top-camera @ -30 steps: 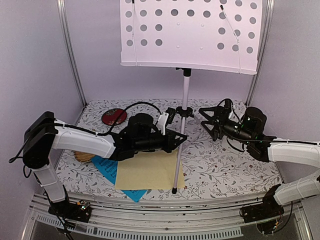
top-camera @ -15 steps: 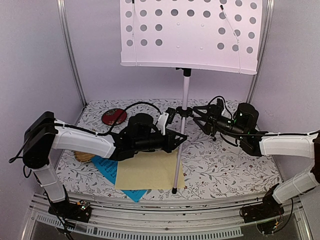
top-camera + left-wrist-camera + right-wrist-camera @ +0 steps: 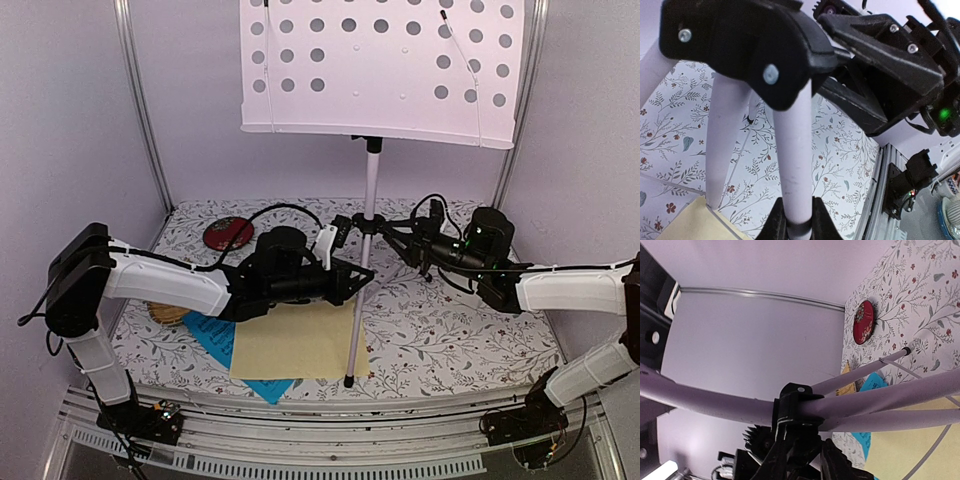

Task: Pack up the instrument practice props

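The music stand has a white perforated desk (image 3: 380,70) on a silver pole (image 3: 371,185) with tripod legs. My left gripper (image 3: 360,272) is shut on the front leg (image 3: 795,165), and its fingers (image 3: 774,226) pinch the tube low in the left wrist view. My right gripper (image 3: 390,233) is at the black leg hub (image 3: 797,407), with its jaws closing in at the hub's right side. A pale-yellow music sheet (image 3: 295,345) lies over a blue music sheet (image 3: 215,335) under the stand.
A round red dish (image 3: 228,233) lies at the back left of the floral table. A woven bamboo tray (image 3: 168,314) shows partly under my left arm. Side walls and metal uprights stand close on both sides. The front leg's foot (image 3: 348,381) rests near the front edge.
My right gripper moved left to the stand's hub and its jaws are closing from wide open. The left arm and the stand have not moved.
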You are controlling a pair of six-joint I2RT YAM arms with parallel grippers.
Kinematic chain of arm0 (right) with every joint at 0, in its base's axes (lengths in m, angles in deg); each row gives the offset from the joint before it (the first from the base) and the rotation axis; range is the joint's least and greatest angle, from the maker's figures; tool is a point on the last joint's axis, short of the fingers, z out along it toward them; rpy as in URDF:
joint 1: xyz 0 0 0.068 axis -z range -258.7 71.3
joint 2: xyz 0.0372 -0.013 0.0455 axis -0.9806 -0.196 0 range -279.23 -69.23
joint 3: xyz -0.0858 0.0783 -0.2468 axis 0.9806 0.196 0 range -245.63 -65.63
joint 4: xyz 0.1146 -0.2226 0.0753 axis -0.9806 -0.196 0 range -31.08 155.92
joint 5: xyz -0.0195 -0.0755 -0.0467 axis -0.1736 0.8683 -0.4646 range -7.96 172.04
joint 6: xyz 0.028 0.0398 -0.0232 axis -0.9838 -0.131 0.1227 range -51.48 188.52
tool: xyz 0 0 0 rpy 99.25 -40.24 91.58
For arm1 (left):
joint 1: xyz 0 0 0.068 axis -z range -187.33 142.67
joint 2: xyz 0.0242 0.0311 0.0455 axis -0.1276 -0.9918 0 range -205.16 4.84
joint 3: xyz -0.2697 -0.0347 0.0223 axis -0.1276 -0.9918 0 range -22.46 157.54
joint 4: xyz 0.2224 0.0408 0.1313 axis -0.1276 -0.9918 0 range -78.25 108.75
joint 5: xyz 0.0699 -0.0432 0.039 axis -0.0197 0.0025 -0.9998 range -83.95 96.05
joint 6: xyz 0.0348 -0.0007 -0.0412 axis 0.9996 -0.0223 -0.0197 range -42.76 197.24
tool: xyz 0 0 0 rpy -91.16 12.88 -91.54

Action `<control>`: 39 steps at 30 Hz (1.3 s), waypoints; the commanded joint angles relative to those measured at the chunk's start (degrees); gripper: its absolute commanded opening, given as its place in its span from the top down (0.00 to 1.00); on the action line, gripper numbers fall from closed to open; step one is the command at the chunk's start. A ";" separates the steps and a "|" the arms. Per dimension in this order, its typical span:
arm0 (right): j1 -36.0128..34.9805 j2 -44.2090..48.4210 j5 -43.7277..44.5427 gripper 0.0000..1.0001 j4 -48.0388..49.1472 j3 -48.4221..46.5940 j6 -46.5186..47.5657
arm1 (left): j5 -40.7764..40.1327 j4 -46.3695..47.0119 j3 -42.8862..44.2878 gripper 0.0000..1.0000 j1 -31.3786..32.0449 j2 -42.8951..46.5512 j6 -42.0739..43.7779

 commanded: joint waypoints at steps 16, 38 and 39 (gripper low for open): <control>-0.49 -0.49 0.67 0.96 3.64 0.00 8.51 | -2.01 -3.73 -0.18 1.00 -0.38 0.72 4.38; -9.09 -0.69 28.68 0.98 -1.21 0.11 116.22 | -1.45 -3.69 -0.36 1.00 -0.32 1.33 4.36; -10.06 -1.62 31.70 0.98 0.05 0.05 119.95 | -1.47 -3.68 -0.47 1.00 -0.38 1.39 4.23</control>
